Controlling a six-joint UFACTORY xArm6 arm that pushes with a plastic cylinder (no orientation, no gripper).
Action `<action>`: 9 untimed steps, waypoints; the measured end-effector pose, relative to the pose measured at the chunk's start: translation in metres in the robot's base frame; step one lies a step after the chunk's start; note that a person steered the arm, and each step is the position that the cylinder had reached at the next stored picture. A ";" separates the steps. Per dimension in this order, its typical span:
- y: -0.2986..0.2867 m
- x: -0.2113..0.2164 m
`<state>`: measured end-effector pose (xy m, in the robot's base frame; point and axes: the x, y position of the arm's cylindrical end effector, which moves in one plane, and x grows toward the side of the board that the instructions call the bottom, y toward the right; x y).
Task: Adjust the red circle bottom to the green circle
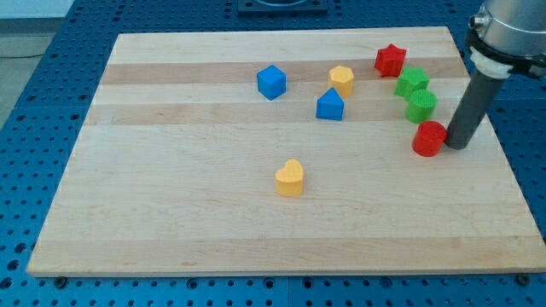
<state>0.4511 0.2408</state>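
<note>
My tip (pixel 455 145) touches the red circle (pixel 429 138) below the green circle (pixel 421 106).

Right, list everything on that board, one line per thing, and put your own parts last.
wooden board: one, light wood, fills most of the view, on a blue perforated table.
blue cube: one, blue, upper middle.
blue block: one, blue, shape with a pointed top, to the view's right of the cube and lower.
yellow block: one, yellow, just above the blue pointed block.
yellow heart: one, yellow, alone in the middle.
red star: one, red, upper right.
green star: one, green, below the red star.
green circle: one, green, touching the green star's lower side.
red circle: one, red, just below the green circle.
my tip: one, dark rod, against the red circle's right side.
</note>
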 end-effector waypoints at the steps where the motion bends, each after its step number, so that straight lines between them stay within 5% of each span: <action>1: 0.009 0.017; 2: 0.003 0.059; 4: -0.050 0.033; 9: -0.051 0.028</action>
